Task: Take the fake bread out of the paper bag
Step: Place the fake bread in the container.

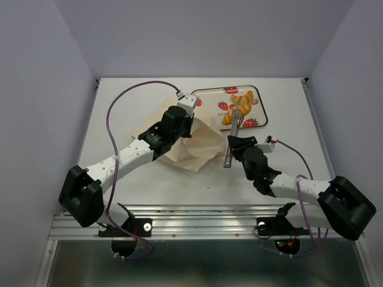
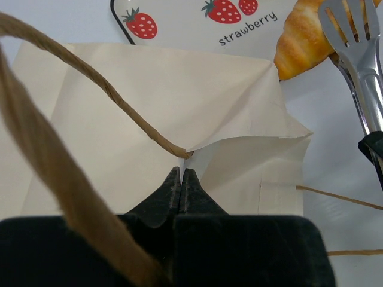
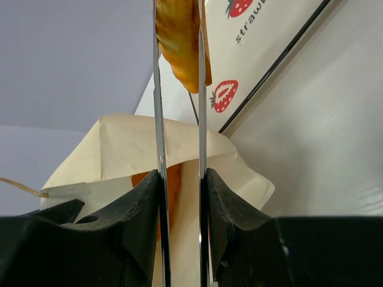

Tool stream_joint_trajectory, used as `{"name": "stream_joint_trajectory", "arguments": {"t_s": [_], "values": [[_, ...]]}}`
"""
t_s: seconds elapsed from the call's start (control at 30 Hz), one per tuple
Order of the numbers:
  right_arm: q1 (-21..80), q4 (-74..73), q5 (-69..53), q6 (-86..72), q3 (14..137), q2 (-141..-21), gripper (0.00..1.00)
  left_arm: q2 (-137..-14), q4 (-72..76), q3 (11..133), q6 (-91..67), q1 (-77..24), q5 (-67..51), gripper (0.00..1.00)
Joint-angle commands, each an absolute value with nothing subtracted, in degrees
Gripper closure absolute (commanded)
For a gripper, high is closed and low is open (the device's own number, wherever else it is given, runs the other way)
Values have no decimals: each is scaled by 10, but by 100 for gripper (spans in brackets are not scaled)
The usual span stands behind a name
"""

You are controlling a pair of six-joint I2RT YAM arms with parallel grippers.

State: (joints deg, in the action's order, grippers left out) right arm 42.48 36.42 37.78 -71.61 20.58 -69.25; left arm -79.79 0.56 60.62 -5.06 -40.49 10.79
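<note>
The tray (image 2: 179, 21) reads "strawberry" beside a croissant (image 2: 301, 43).

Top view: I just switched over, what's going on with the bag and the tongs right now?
The left gripper is closed at the paper bag edge, apparently pinching it to steady the bag. The right gripper is clamped on metal tongs, which hold a golden pastry over the strawberry tray. An orange patch shows in the bag's mouth, so more bread may remain inside.
</note>
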Motion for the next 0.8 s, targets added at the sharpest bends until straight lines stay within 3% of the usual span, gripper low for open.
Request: {"name": "stream_joint_trajectory", "arguments": {"t_s": [0.0,0.3,0.43,0.67,0.77], "values": [[399,410,355,-748,236,-710,70,-802,-14,631,-51,-409,137,100],[342,478,221,-741,288,-858,65,-831,-25,657,-62,-409,173,100],[335,541,165,-721,315,-920,57,-851,-38,678,-83,-409,206,100],[330,520,139,-695,352,-950,43,-861,-53,692,-97,-409,237,100],[330,495,136,-693,358,-952,41,-868,-56,696,-97,-410,245,100]]}}
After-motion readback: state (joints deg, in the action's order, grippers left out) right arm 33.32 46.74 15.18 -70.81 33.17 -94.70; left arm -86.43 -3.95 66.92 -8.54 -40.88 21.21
